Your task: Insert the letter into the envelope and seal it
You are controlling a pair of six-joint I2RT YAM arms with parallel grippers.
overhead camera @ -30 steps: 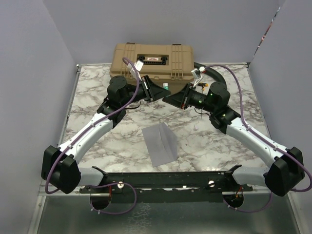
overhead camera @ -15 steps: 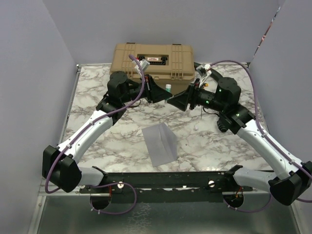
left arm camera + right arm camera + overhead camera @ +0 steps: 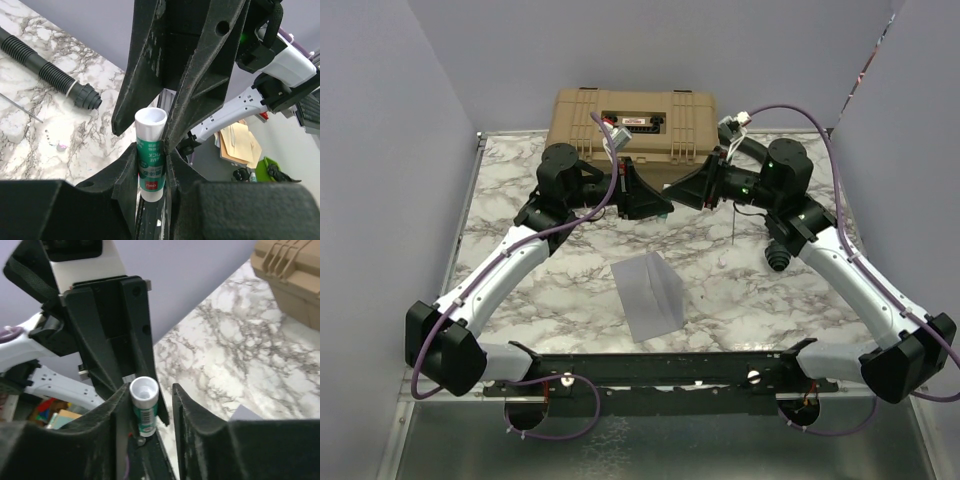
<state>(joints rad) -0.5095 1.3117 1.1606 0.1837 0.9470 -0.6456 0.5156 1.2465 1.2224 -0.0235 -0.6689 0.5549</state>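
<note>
Left gripper is clamped on a small white and green glue stick, with its two fingers pressed against the tube's sides. The tube stands roughly upright between them, and its white upper end shows a round hollow. The right gripper meets the left one head-on, its jaws apart around the same tube. One finger lies against the glue stick, while the other finger stands clear of it with a gap between.

Both arms reach to the far middle of the marble table. There the two grippers come together just in front of a tan hard case that sits at the far edge. The envelope, grey-lavender, lies on the table nearer the arm bases, about midway between left and right. It is well apart from both grippers and touched by neither. A fold line runs down it, and its far end comes to a point. A black corrugated hose lies on the marble toward the right side, by the right arm. A purple cable loops above that arm's wrist.
</note>
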